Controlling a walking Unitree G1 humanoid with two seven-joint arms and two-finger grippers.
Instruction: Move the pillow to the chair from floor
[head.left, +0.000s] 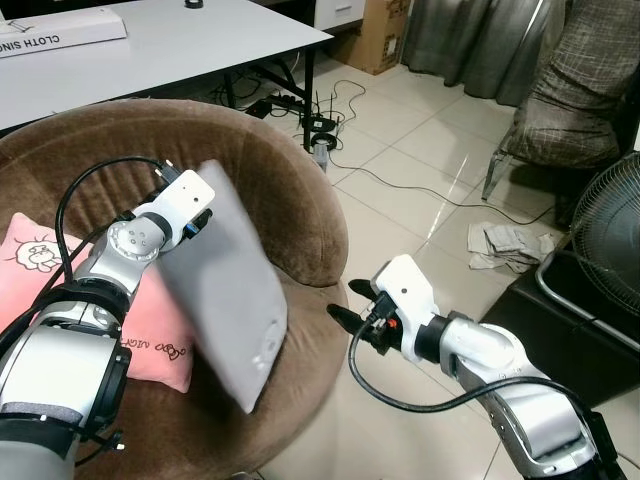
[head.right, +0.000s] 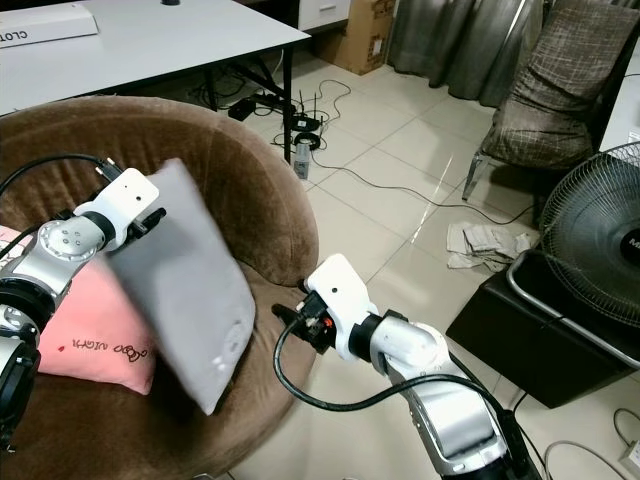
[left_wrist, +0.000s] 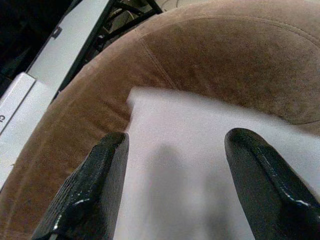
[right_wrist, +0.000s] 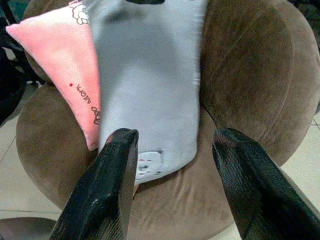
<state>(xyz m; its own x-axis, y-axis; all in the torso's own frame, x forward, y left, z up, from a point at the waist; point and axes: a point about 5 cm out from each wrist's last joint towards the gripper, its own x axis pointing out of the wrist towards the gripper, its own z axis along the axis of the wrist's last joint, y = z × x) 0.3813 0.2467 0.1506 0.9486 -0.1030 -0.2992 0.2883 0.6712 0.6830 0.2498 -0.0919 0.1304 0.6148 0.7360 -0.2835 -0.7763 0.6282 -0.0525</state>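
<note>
The right gripper (head.left: 340, 318) hangs with fingers spread wide at about 5 o'clock, near the front rim of the brown chair (head.left: 290, 190), gripping nothing. Just beyond, at 9 o'clock, the grey pillow (head.left: 228, 285) stands tilted on the chair seat, leaning against a pink pillow (head.left: 150, 325). The left gripper (left_wrist: 172, 185), fingers wide apart, sits at its upper corner. Farther off at 2 o'clock stands a fan (head.left: 610, 235).

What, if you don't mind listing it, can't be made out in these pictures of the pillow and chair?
- Grey pillow: blurred in the left eye view; whether it rests on the brown chair is unclear.
- Left gripper: its contact with the pillow is unclear in the left wrist view.
- Pink pillow: partly hidden behind the grey pillow and arm.
</note>
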